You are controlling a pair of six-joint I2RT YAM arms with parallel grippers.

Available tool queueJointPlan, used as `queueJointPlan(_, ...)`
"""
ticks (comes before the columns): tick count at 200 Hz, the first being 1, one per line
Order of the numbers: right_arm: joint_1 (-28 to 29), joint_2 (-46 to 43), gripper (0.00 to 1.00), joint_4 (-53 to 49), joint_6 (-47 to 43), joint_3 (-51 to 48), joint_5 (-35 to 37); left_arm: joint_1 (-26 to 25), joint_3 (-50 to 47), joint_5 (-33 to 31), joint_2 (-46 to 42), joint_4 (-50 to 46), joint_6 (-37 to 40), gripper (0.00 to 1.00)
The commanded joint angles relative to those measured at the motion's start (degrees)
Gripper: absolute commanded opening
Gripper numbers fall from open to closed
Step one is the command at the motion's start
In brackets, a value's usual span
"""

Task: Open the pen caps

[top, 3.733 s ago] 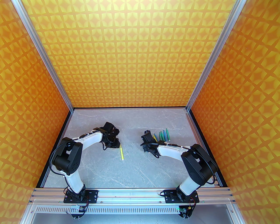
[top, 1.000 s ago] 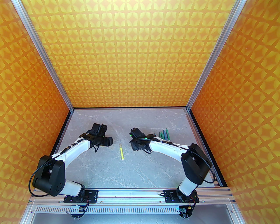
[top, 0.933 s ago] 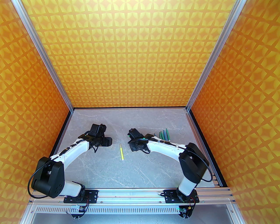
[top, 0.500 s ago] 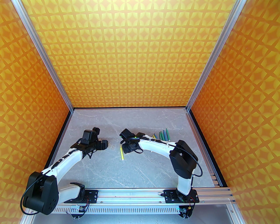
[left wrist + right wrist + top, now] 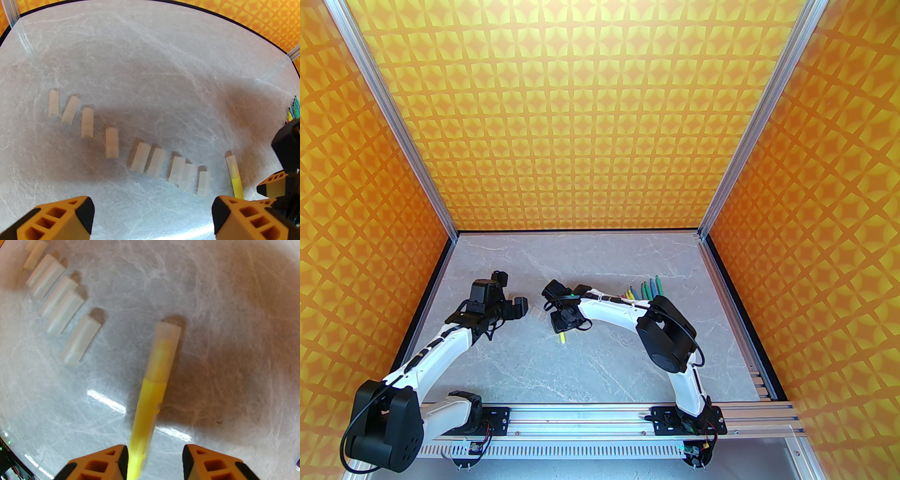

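A yellow pen (image 5: pixel 147 408) lies on the grey table, its clear cap (image 5: pixel 165 350) still on the far end. My right gripper (image 5: pixel 154 458) is open and low over the pen, one finger on each side of the barrel, which runs close to the left finger. From above, the right gripper (image 5: pixel 561 328) covers most of the pen (image 5: pixel 563 337). Several loose clear caps (image 5: pixel 111 143) lie in a slanted row left of the pen. My left gripper (image 5: pixel 151 211) is open and holds nothing, hovering near this row, and it appears from above as the left gripper (image 5: pixel 525 309).
A bunch of uncapped pens (image 5: pixel 646 290) in green, blue and yellow lies at the table's right back, behind the right forearm. The nearest loose cap (image 5: pixel 80 340) is a short way left of the capped pen. The orange patterned walls (image 5: pixel 370 234) close in the table.
The right arm swung left from the pen bunch and came down over the yellow pen. The left arm drew back to the left, uncovering the loose caps.
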Motion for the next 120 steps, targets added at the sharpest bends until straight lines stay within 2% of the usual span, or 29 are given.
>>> queueJointPlan(1, 0.45, 2.34, 0.4, -2.36, 1.93, 2.56, -0.97, 0.55, -1.07, -0.5, -1.74, 1.26, -0.01, 0.88)
queueJointPlan(64, 1.07, 6.91, 0.33, -6.21, 3.01, 7.14, -1.5, 0.81, -1.13, -0.49, -2.57, 1.28, -0.04, 0.88)
queueJointPlan(120, 1.06, 10.82, 0.24, -10.75, 3.81, 10.71, 1.18, 0.82, -1.08, -0.49, -2.99, 1.01, -0.05, 0.88)
